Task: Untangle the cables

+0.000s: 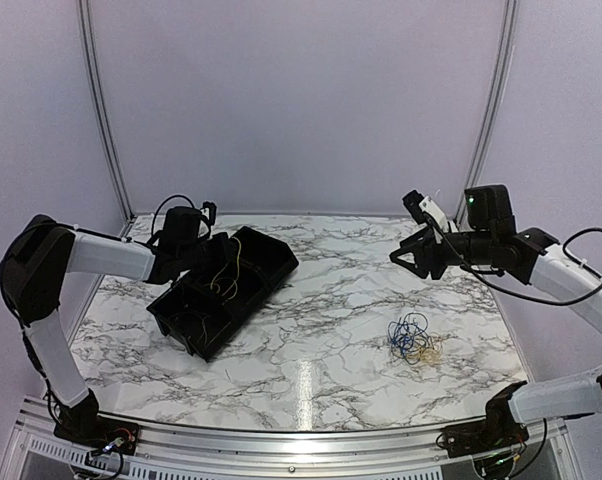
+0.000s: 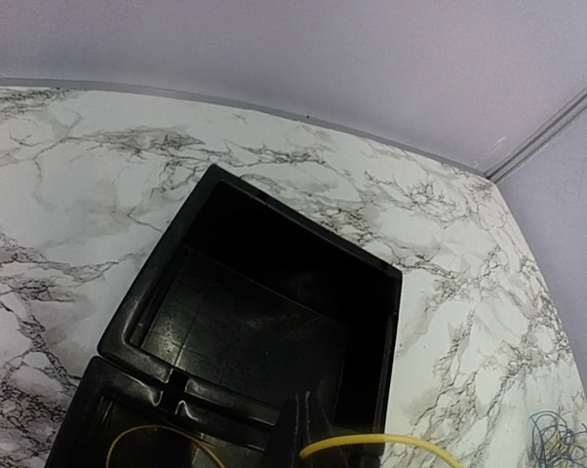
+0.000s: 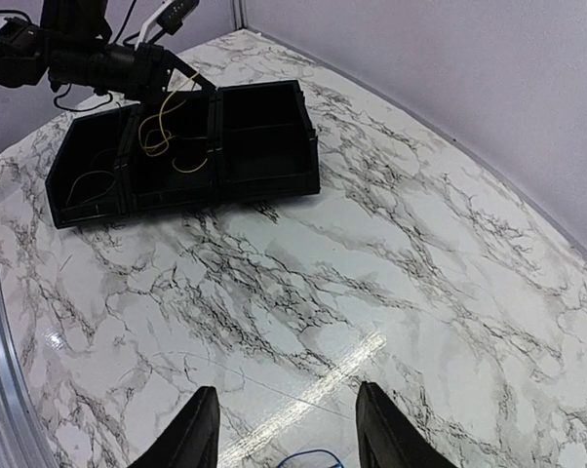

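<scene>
Over the bin [image 3: 270,183], left gripper [image 3: 181,78] pinches a yellow wire [image 2: 371,441]; right gripper [image 3: 289,424] hangs open above the tangle [image 1: 413,340].

You're looking at a table [image 1: 321,330] in white marble with dark grey veining, and walls [image 1: 301,100] in plain pale lilac. The bin [image 1: 266,262] is solid black and the single cable [image 2: 381,440] is bright yellow. The tangle [image 1: 411,340] is mostly blue, with yellow, whitish and black strands. The left arm [image 1: 101,255] and right arm [image 1: 571,280] have white shells and black joints. The front rail [image 1: 281,445] is silver.
</scene>
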Motion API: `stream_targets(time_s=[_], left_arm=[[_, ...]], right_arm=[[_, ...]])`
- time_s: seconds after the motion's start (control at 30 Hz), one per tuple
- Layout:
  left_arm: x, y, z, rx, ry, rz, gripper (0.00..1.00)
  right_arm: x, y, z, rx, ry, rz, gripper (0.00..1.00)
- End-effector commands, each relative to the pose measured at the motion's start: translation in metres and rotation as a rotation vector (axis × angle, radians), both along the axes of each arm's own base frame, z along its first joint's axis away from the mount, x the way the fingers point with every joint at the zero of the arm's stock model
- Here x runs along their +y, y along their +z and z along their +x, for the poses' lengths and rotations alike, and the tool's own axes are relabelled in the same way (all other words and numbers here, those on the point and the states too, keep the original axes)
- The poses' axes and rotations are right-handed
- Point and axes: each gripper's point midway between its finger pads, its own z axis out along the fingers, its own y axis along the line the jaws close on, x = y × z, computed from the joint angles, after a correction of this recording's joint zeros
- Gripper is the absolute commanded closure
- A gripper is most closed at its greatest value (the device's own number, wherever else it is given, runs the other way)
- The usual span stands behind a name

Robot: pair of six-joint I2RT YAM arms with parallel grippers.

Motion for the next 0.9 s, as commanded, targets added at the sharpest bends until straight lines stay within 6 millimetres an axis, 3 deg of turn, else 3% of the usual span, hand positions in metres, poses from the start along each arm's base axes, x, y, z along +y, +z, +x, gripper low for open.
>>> stream_targets(time_s=[0.0, 0.53, 0.87], left_arm=[[0.006, -0.022, -0.001, 0.025, 0.010, 0.060, 0.98], [0.027, -0.049, -0.037, 0.117, -0.104, 0.308, 1.00], [0.028, -0.075, -0.037, 0.289, -0.191, 0.480, 1.00]], right_arm=[[-0.007, 0.006, -0.001, -0.010, -0.018, 0.012, 0.52], [-0.010, 0.003, 0.002, -0.012, -0.026, 0.006, 0.52], [-0.007, 0.002, 0.004, -0.006, -0.015, 0.010, 0.52]])
